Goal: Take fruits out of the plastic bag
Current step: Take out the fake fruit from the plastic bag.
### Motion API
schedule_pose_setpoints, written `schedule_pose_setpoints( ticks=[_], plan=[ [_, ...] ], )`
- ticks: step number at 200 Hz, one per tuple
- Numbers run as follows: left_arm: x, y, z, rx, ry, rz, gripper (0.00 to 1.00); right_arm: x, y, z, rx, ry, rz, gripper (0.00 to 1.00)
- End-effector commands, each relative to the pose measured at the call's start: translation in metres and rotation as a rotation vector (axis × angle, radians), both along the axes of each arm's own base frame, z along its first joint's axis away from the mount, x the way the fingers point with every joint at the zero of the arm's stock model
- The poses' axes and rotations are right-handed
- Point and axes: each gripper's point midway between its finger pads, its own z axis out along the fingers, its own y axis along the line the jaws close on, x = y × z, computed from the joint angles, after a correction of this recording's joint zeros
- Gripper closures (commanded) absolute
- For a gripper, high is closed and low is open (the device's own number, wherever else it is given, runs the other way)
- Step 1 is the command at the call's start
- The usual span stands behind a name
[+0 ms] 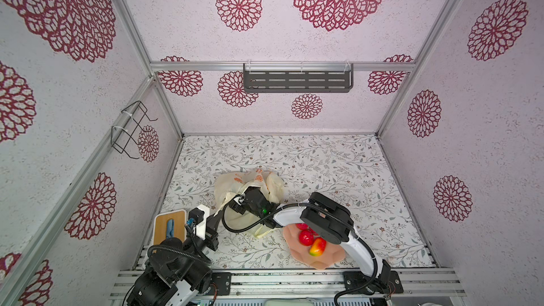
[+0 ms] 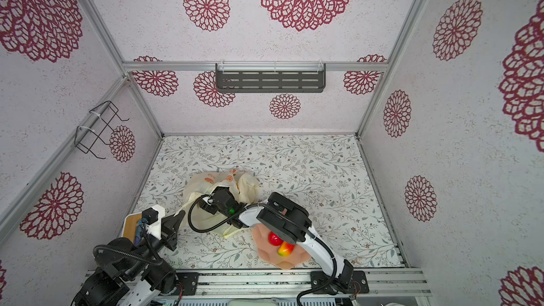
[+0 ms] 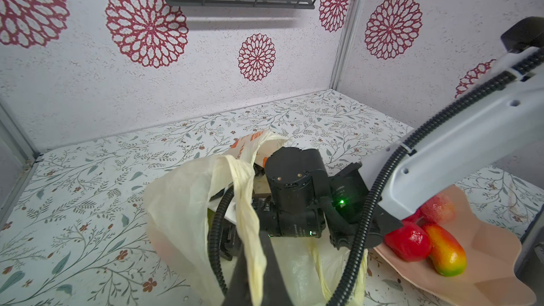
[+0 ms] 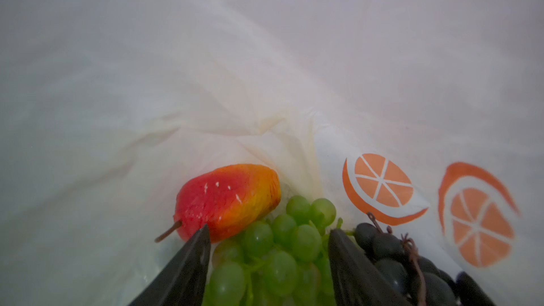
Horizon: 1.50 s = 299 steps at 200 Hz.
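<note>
The cream plastic bag [image 1: 226, 185] [image 2: 197, 185] lies crumpled left of centre. My left gripper [image 3: 256, 239] is shut on one of its loop handles [image 3: 247, 201], holding the mouth up. My right gripper [image 4: 268, 232] reaches inside the bag and is hidden there in both top views. Its jaws stand open astride a green grape bunch [image 4: 282, 245]. A red-yellow mango [image 4: 229, 198] lies just beyond one finger, and a dark grape bunch [image 4: 388, 254] sits beside the other. The pink bowl [image 1: 321, 260] holds a red apple [image 1: 306, 237], a mango [image 1: 318, 247] and a reddish fruit [image 3: 438, 209] under the right arm.
A white box with a wooden top [image 1: 169, 226] stands at the front left corner beside the left arm. A grey slotted shelf [image 1: 297, 80] hangs on the back wall and a wire rack [image 1: 129, 130] on the left wall. The right arm [image 1: 323, 216] spans over the bowl.
</note>
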Motion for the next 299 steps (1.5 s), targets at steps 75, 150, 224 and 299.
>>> schedule_pose_setpoints(
  ticks=[75,150,224,299],
  plan=[
    [-0.005,-0.016,0.015,-0.047,-0.03,-0.091,1.0,0.0,0.052,0.004,0.14,0.216,0.048,0.22],
    [-0.01,-0.015,0.02,-0.06,-0.057,-0.103,1.0,0.018,0.041,-0.058,0.001,0.375,-0.073,0.31],
    [-0.001,0.012,0.016,-0.036,-0.032,0.058,1.0,0.023,0.006,-0.083,-0.125,0.415,-0.154,0.28],
    [0.001,0.02,0.012,-0.026,-0.016,0.104,1.0,-0.005,-0.026,-0.068,-0.06,0.367,-0.06,0.3]
  ],
)
